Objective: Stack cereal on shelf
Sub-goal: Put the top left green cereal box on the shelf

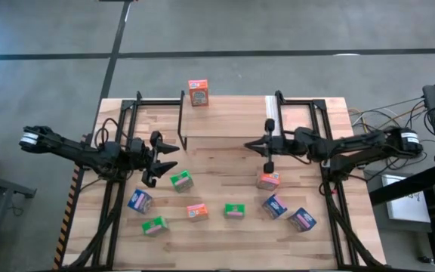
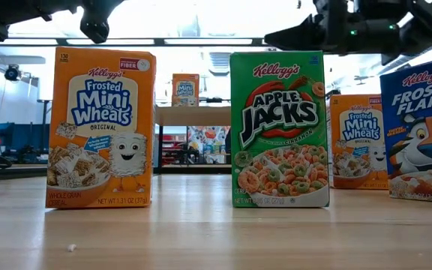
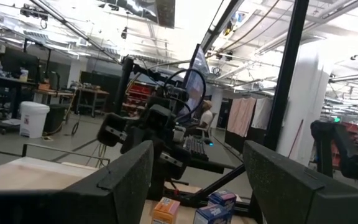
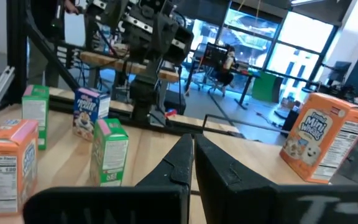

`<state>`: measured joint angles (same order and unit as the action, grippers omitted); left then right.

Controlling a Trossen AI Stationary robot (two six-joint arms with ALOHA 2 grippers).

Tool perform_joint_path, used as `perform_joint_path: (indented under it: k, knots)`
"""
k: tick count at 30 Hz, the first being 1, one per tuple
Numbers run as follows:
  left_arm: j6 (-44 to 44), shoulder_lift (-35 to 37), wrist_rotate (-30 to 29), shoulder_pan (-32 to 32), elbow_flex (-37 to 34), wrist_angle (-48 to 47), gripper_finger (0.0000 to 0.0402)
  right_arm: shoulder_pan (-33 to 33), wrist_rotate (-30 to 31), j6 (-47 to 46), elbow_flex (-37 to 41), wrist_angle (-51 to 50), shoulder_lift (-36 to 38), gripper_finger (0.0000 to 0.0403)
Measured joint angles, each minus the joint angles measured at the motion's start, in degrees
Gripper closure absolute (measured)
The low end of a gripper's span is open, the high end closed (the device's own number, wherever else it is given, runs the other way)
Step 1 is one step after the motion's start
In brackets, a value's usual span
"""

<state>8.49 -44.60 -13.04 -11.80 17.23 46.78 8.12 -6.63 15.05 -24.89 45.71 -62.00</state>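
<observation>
One orange box (image 1: 198,93) is sitting on the shelf (image 1: 225,106) at twelve o'clock; eight are waiting on the bench (image 1: 225,227). The left gripper (image 1: 159,160) is holding its fingers apart and empty; the right gripper (image 1: 266,156) is keeping its fingers together.

Overhead and table-level cameras share the cereal (image 1: 195,212).

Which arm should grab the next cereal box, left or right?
Left, probably. The left gripper is open and empty, right beside a green box. The right gripper is shut above an orange box and would have to open first. One orange box already stands on the shelf.
</observation>
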Motion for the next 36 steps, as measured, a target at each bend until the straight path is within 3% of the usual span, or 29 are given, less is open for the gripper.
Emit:
perform_joint_path:
  k: [19,36]
  knots:
    - [-0.04,-0.11,-0.11,-0.01,0.00,0.33,0.0168,0.00,0.15,1.46,10.11,0.07,18.58,0.0394]
    - [1.96,-4.08,-2.12,-0.01,0.00,0.31,0.0168,0.02,0.17,4.35,15.19,0.29,28.06,0.0394]
